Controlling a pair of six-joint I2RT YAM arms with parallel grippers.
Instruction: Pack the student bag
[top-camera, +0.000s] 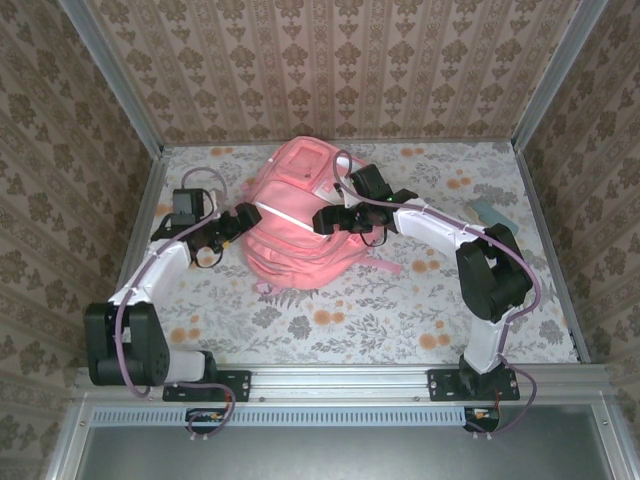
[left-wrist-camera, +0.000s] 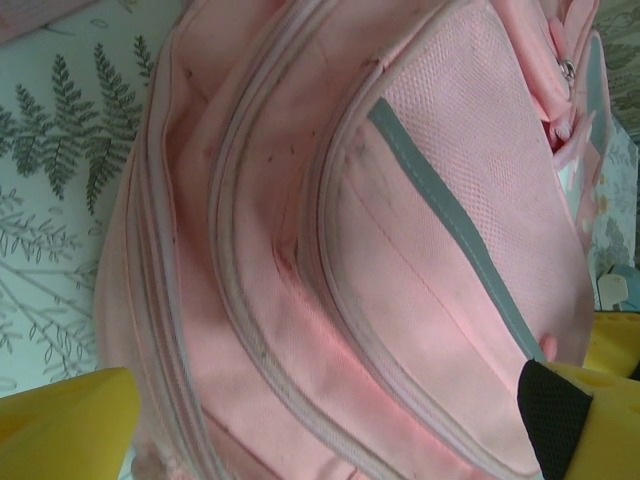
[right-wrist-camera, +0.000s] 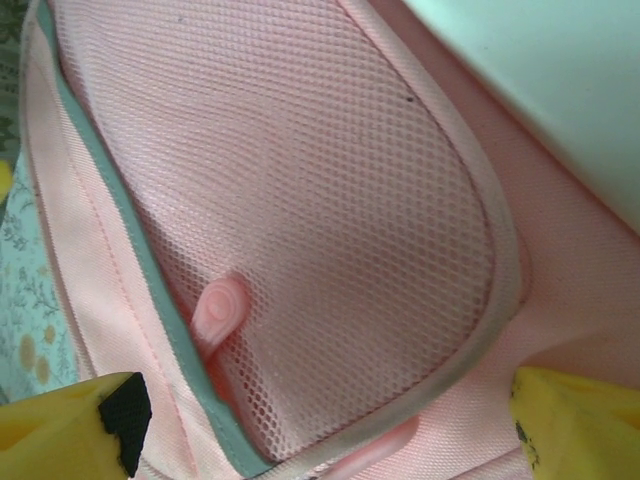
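My left gripper (left-wrist-camera: 320, 432) stands wide open at the student bag's (top-camera: 290, 240) nine o'clock edge. My right gripper (right-wrist-camera: 322, 430), jaws equally spread, hovers over its mesh pocket (right-wrist-camera: 330, 180) toward three o'clock. The bag lies mid-table (top-camera: 400, 305); its white patch (top-camera: 303, 165) is too small to read.

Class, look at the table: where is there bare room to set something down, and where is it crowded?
Widest bare patch: the near strip of table, bordered by the student bag, the front rail, the left arm and the right arm. Smaller: the far right corner. Crowded: either side of the bag.
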